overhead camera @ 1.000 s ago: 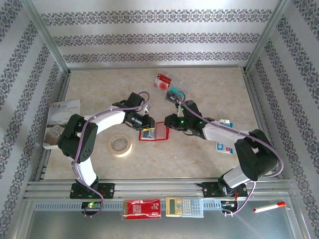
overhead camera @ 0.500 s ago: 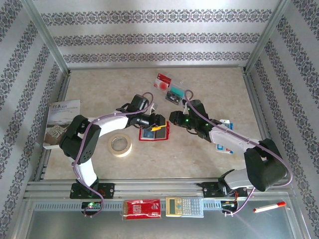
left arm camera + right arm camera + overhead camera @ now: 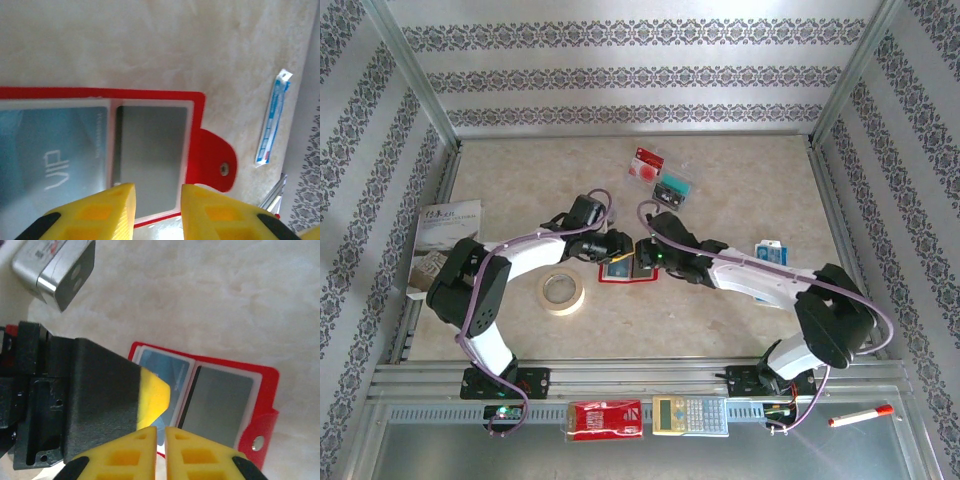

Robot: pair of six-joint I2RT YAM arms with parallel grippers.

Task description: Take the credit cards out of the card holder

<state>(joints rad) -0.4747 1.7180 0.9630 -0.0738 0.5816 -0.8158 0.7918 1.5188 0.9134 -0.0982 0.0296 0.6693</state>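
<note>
1 red square folding card holder (image 3: pixel 623 279), open mid-table; 1 blue and 1 grey plastic card (image 3: pixel 55 155) in its pockets. 2 other items beyond: one red-and-white, one teal-and-black. Left gripper (image 3: pixel 158 187) parted, empty; right gripper (image 3: pixel 160 430) pinched together.

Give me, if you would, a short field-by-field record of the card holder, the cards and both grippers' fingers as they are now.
holder: small red folding card holder, lying open and flat
still inside: blue plastic card in one clear pocket
neighbouring pocket: clear pocket, holds a grey card
already out: no card; red-and-white item and teal-and-black item lying side by side beyond the holder
left gripper: fingers apart, over the holder's near edge
right gripper: fingers nearly together, nothing seen between them, at the holder's edge
</note>
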